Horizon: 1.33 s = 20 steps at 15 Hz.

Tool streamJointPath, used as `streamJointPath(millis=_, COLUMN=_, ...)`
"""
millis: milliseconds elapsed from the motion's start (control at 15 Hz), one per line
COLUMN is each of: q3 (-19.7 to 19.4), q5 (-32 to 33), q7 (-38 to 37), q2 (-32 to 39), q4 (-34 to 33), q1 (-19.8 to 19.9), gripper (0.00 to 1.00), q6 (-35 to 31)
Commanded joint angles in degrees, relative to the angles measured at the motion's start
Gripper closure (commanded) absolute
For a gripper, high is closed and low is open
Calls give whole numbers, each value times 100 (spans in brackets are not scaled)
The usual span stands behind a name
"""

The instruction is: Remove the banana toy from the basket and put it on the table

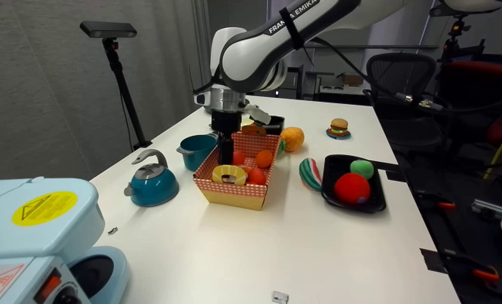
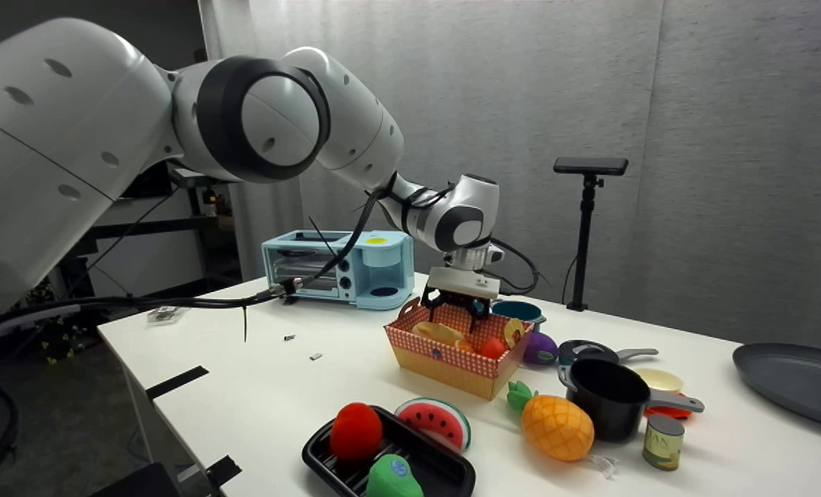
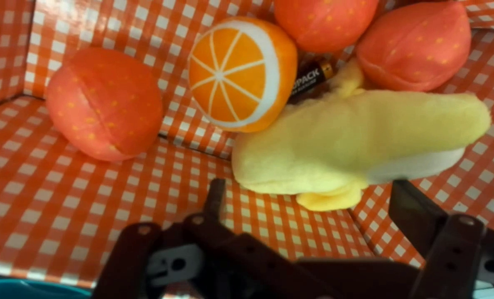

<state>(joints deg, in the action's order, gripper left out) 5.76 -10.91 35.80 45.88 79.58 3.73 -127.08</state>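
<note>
Black 2-fingered metal tool (image 3: 308, 191): released. Fingers (image 3: 417, 216) spread wide, nothing held; tips reach inside the basket. 1 arm only, so no choice of hand.

Pale-yellow, elongated plush banana toy with white flesh and peel flaps (image 3: 346, 137): lying in the basket, just beyond the tips toward the top of the wrist view. Long axis close to parallel with the line joining the 2 tips. 1 tip shows right at the white edge; contact cannot be told. Judgement: closing as posed would run along the length; tool probably needs to shift over the body and turn to pinch across it.

Round orange plush orange toy with printed cut face (image 3: 226, 74): overlaps 1 end of the banana toy in view; may drag along.

Black-and-copper cylindrical battery (image 3: 309, 79), beside it: "PACK" legible, smaller word apparently "ALKALINE".

Shallow rectangular basket, red-and-white checked lining, tan outside (image 2: 445, 369): on the smooth white counter (image 1: 339, 249), the intended destination.

White robot arm (image 1: 259, 50): "FRANKA EMIKA", partly covered by black strap (image 1: 292, 28).

Pale-green cylindrical can (image 2: 663, 442): "AN" readable.

Light-blue boxy appliance (image 1: 77, 219): round yellow warning sticker (image 1: 44, 208), small print unreadable.
</note>
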Motion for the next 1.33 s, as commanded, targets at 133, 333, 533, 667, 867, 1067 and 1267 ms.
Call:
streamJointPath(millis=133, q3=63, q5=225, q7=-220, q2=40, q4=-6, q1=55, gripper=0, q6=50)
streamJointPath(millis=333, q3=65, q5=258, q7=-258, q2=52, q4=-1, q1=56, gripper=1, q6=21)
streamJointPath(millis=533, q3=48, q5=306, q7=-316, q2=80, q4=-13, q1=63, gripper=32, q6=-6)
streamJointPath(millis=667, q3=31, q5=326, q7=-392, q2=104, q4=-32, q1=63, gripper=46, q6=-36)
streamJointPath(millis=867, q3=10, q5=344, q7=-488, q2=124, q4=-51, q1=72, gripper=70, q6=-75)
streamJointPath(millis=1067, q3=5, q5=344, q7=-576, q2=76, q4=18, q1=92, gripper=92, q6=-109)
streamJointPath(millis=1267, q3=32, q5=320, q7=-560, q2=-55, q4=128, q1=131, gripper=100, q6=-102)
